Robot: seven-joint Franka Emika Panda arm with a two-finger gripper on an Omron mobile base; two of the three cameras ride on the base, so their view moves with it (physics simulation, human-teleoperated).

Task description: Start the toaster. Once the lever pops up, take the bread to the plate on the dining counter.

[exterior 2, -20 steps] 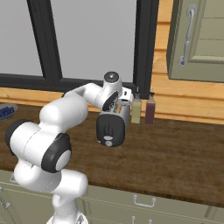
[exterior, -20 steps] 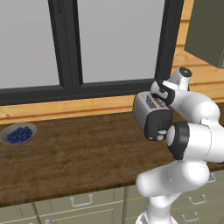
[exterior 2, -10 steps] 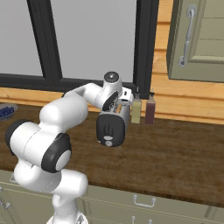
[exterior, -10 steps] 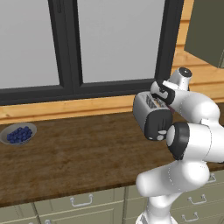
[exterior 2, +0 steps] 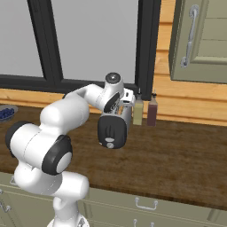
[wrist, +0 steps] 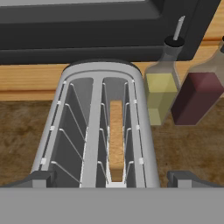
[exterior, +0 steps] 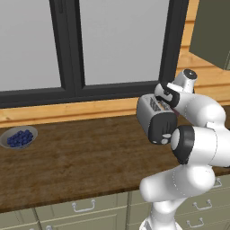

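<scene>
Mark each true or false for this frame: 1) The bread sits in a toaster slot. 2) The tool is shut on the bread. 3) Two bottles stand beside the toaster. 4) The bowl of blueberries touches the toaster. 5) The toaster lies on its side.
1) True: the bread stands in one slot of the toaster.
2) False: the tool is open above the toaster, holding nothing.
3) True: a yellow bottle and a dark red bottle.
4) False: the bowl sits far along the counter.
5) False: it stands upright, slots up.
</scene>
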